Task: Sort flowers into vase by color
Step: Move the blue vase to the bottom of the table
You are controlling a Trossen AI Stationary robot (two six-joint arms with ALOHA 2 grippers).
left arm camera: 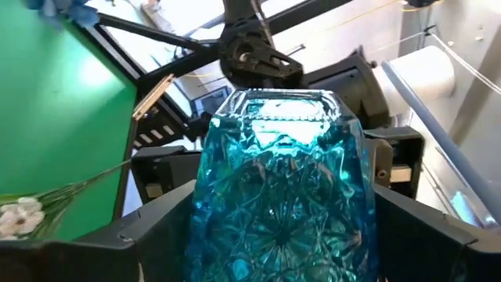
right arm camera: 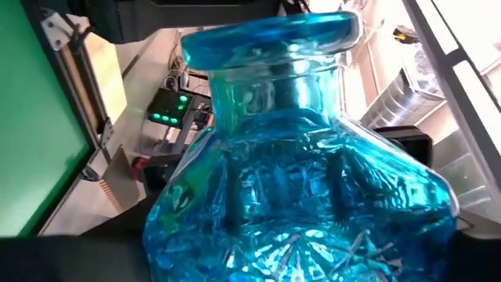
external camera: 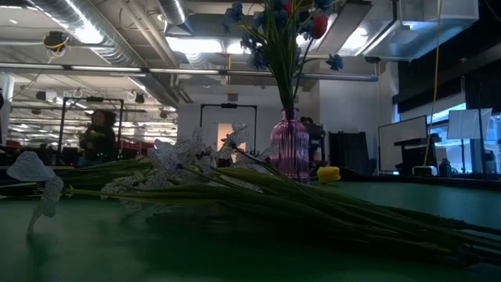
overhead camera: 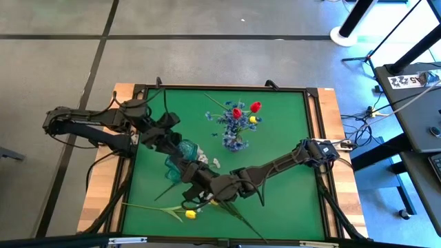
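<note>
A blue cut-glass vase (overhead camera: 182, 154) is held lying level in the air over the green mat's (overhead camera: 289, 186) left half. My left gripper (overhead camera: 171, 146) and my right gripper (overhead camera: 194, 173) are both shut on it, one from each end. In the right wrist view its neck and rim (right arm camera: 266, 39) point away from my right gripper. A pink vase (overhead camera: 236, 142) stands mid-mat holding red, blue and yellow flowers (overhead camera: 245, 110). A yellow tulip (overhead camera: 191, 214), white sprays (overhead camera: 207, 162) and long green stems (external camera: 313, 200) lie flat on the mat. My left gripper has the blue vase's faceted body (left arm camera: 211, 211) between its two fingers (left arm camera: 156, 227), one on each opposite side. The fingers come level from the table's left. The vase is lifted clear of the mat, lying level. My right gripper has the wide part of the body (right arm camera: 184, 227) between its fingers (right arm camera: 78, 258), which come level from the table's right and near side. The picture's lower edge cuts off most of the contact. The neck and rim stick out beyond the fingers.
The pink vase (external camera: 290, 149) with its tall bouquet stands to the right of and beyond both grippers. Loose stems cross the mat's near left part. A black frame and a wooden border (overhead camera: 331, 138) edge the mat. The mat's far right corner is bare green.
</note>
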